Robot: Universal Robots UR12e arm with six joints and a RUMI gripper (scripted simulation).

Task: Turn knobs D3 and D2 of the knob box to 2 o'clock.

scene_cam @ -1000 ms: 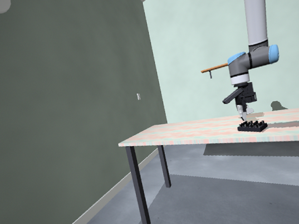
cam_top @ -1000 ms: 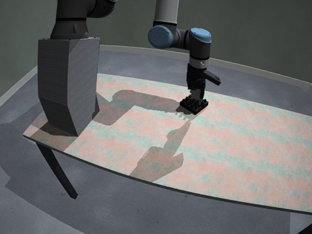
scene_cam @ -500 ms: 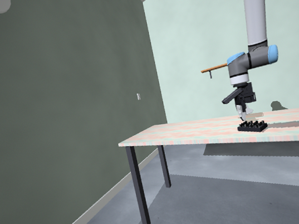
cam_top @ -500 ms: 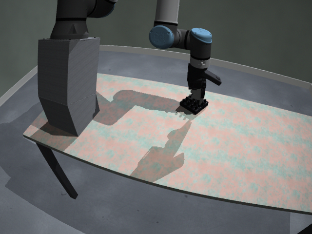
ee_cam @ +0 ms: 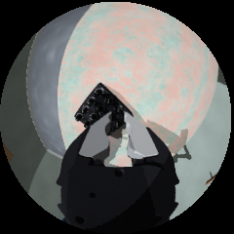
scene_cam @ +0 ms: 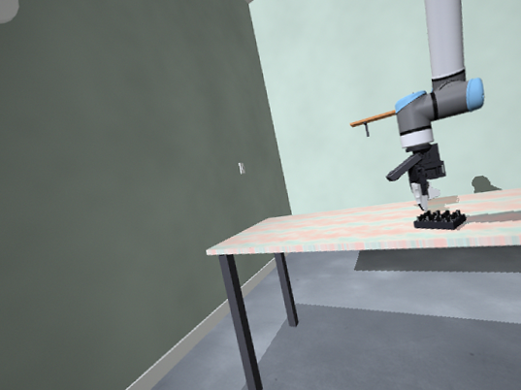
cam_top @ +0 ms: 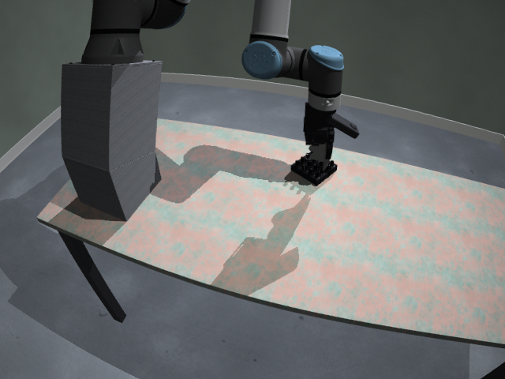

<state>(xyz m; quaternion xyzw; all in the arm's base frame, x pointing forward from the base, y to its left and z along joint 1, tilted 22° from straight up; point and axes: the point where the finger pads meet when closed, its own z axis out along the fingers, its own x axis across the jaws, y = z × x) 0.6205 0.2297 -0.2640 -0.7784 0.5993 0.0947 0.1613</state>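
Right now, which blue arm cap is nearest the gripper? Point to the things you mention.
The one on the last bend, topping the wrist (cam_top: 325,57) (scene_cam: 410,100) directly above the gripper (cam_top: 323,162) (scene_cam: 424,209) (ee_cam: 117,128); the others sit farther up the arm.
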